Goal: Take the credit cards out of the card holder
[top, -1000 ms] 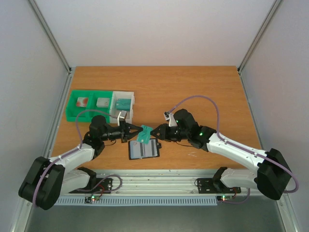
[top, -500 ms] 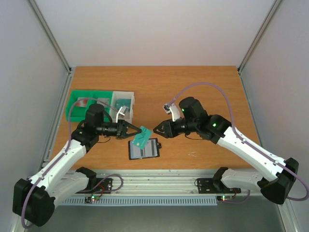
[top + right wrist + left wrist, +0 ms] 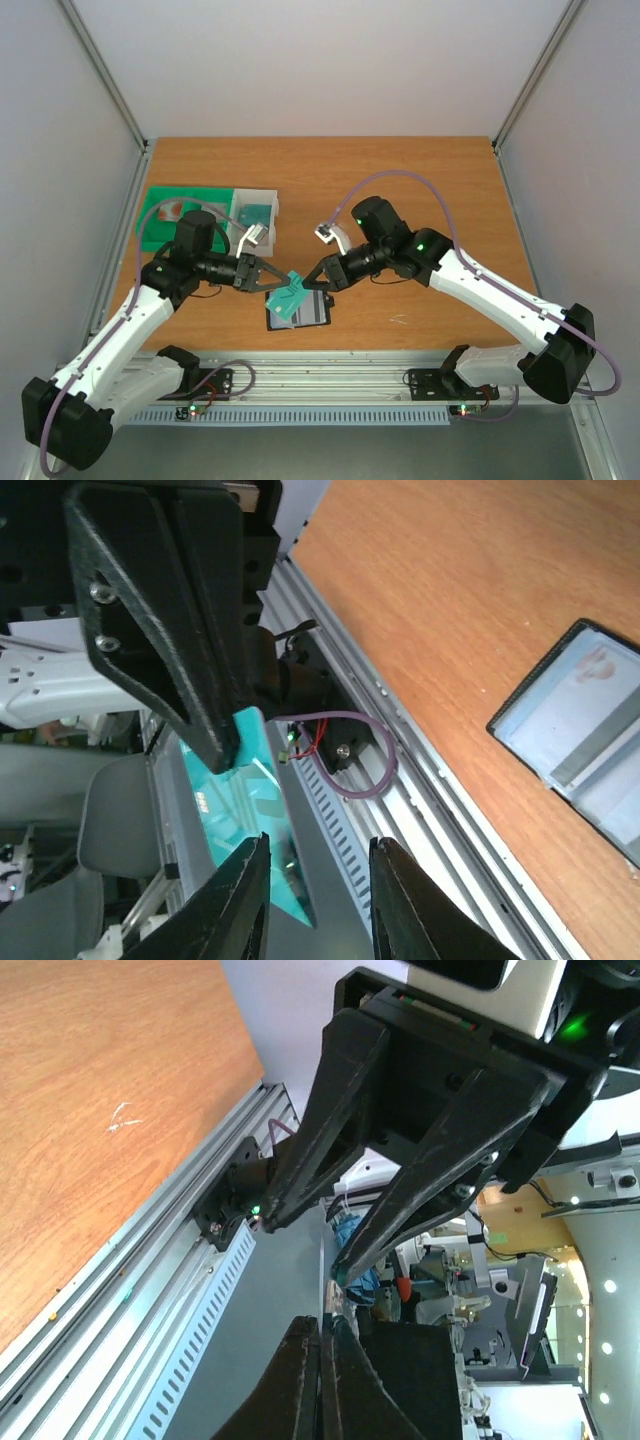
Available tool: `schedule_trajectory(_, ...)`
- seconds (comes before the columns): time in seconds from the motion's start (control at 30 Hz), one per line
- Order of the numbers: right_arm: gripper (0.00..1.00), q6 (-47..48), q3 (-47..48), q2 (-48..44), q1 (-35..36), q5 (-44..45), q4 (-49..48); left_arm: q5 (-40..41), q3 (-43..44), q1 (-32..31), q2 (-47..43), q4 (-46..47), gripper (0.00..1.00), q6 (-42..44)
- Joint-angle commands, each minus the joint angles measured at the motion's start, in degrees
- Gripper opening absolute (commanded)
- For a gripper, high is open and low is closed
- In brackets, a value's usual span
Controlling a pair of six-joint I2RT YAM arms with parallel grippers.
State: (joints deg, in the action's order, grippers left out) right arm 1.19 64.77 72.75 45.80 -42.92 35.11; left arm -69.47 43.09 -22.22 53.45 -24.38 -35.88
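A teal-green credit card hangs above the table with my left gripper shut on its left end. In the left wrist view the card is edge-on between the closed left gripper. The black card holder lies open on the table just below, partly hidden by the card. My right gripper stands open at the card's right edge. In the right wrist view the card has its lower corner in the gap of the right gripper, unpinched. The card holder lies to the right.
A green tray and a white tray stand side by side at the left, behind the left arm, with small items inside. The table's metal front rail runs close below the card holder.
My left gripper has carried the teal card a little toward the near edge. The right gripper has opened wider and moved left and up to the card's right edge.
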Motion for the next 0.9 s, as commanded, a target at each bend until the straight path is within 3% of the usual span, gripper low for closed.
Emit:
schedule_trajectory(0.0,0.26,-0.48,0.29,0.39,-0.19,-4.56,-2.99,-2.69,1.11,-0.2,0.21,-3.07,0.0,3.95)
schedule_trajectory(0.17,0.16,-0.82,-0.4,1.35,-0.19,-6.67,-4.51,-3.14,1.31,-0.19,0.33,-4.26,0.01,5.22)
schedule_trajectory(0.43,0.15,-0.66,-0.26,2.38,-0.19,-9.5,-4.86,-3.99,1.2,-0.19,-0.11,-3.59,0.01,5.15)
schedule_trajectory(0.57,0.01,-0.96,-0.56,2.12,-0.19,-9.26,-5.52,-3.56,1.34,-0.19,-0.1,-3.82,0.0,5.12)
schedule_trajectory(0.73,0.01,-4.68,-2.28,1.33,-0.24,-7.9,-8.04,-0.36,1.89,-0.23,-0.51,-4.22,0.02,4.57)
schedule_trajectory(0.8,0.01,-7.23,-3.66,0.98,-0.27,-7.58,-10.76,1.32,2.3,-0.2,-0.73,-3.16,0.09,3.71)
schedule_trajectory(0.87,0.01,-10.21,-5.07,0.43,-0.35,-6.85,-13.7,5.2,3.06,-0.26,-1.32,-3.03,0.34,1.53)
